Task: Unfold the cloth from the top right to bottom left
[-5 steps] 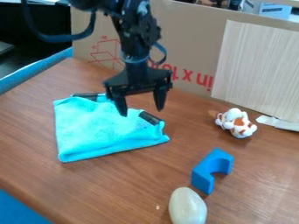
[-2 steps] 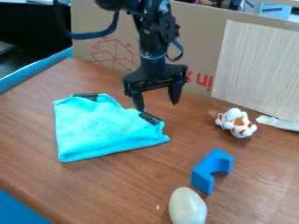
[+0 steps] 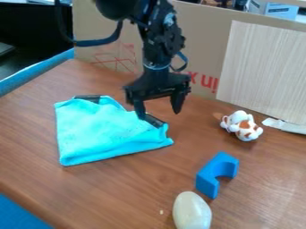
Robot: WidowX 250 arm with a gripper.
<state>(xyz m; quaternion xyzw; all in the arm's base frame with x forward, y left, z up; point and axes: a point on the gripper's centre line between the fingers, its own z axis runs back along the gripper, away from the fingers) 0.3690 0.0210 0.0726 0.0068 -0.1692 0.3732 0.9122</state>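
Your gripper (image 3: 159, 114) has dipped at the upper right of the cloth (image 3: 108, 134), fingers apart, so you look nearly placed to start unfolding.

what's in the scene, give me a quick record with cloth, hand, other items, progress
cloth: cyan, black patches at upper edge, on table
hand: open, one finger by the right patch, contact unclear
right of cloth: spotted toy, blue block, pale egg shape
progress: cloth looks folded
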